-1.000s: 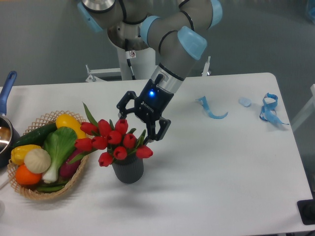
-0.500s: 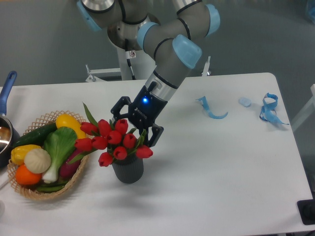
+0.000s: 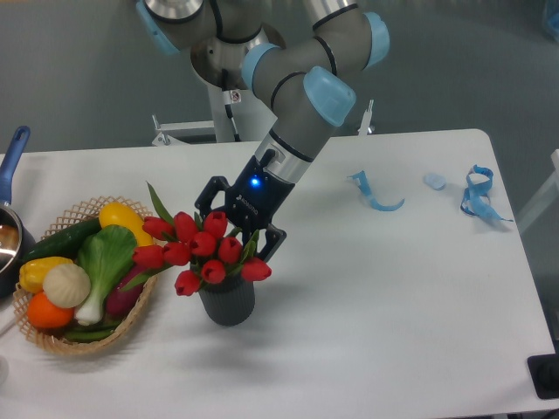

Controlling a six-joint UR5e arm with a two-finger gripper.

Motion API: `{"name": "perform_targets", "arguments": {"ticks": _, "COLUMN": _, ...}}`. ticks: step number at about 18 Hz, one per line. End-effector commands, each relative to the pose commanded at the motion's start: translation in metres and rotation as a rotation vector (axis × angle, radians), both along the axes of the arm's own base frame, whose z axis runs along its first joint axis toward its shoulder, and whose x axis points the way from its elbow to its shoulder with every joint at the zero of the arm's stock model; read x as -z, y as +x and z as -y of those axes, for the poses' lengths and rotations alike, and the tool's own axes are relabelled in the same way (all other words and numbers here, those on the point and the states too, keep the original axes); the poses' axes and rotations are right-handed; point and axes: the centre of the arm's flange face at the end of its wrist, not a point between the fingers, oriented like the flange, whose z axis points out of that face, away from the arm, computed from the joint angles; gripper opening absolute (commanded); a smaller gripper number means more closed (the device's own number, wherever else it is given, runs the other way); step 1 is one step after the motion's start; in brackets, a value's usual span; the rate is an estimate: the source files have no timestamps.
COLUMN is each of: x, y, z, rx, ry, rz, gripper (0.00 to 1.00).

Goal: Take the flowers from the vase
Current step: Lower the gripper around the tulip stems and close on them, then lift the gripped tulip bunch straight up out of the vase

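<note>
White and smooth, the table [image 3: 393, 297] stands before a plain grey wall, and the robot arm reaches down over it from the far side. During the last second the gripper [image 3: 238, 225] has travelled to the left and a little lower. One second ago it was at the right far side of the bunch, and now its dark fingers are spread directly behind the top buds. I judge this as the last part of the approach; no grasp is made yet, because the jaws are apart with the top of the bunch between them (one finger tip is partly hidden by a bud).

The flowers [image 3: 201, 251] remain in the vase [image 3: 228, 301], which stands near the middle of the table, just to the right of the wicker basket [image 3: 80, 344]. The buds are red, glossy and rounded, and the leaves are long, pointed and thin. They look like plastic, so they probably bend easily and can slip. The vase is a short dark grey cylinder with vertical ribs; it appears matte and hard. The basket is woven and rough, filled with smooth vegetables. Some light blue ribbons [image 3: 377, 197] lie flat at the far right.
</note>
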Motion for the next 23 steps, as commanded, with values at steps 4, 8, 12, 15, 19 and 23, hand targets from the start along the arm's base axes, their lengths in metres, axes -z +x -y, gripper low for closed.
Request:
{"name": "perform_targets", "arguments": {"ticks": 4, "x": -0.002, "y": -0.003, "z": -0.002, "rx": -0.001, "ry": 0.001, "rz": -0.007, "gripper": 0.35}}
{"name": "perform_targets", "arguments": {"ticks": 8, "x": -0.004, "y": -0.003, "z": -0.002, "rx": -0.001, "ry": 0.003, "rz": -0.011, "gripper": 0.34}}
{"name": "perform_targets", "arguments": {"ticks": 12, "x": -0.008, "y": -0.004, "z": 0.0, "rx": -0.004, "ry": 0.007, "rz": -0.016, "gripper": 0.34}}
{"name": "perform_targets", "arguments": {"ticks": 15, "x": -0.013, "y": 0.0, "z": 0.003, "rx": -0.008, "ry": 0.011, "rz": -0.02, "gripper": 0.34}}
{"name": "perform_targets", "arguments": {"ticks": 19, "x": -0.034, "y": 0.002, "z": 0.008, "rx": -0.07, "ry": 0.015, "rz": 0.018, "gripper": 0.35}}
{"name": "perform_targets", "arguments": {"ticks": 23, "x": -0.054, "y": 0.006, "z": 0.017, "rx": -0.124, "ry": 0.022, "rz": 0.04, "gripper": 0.35}}
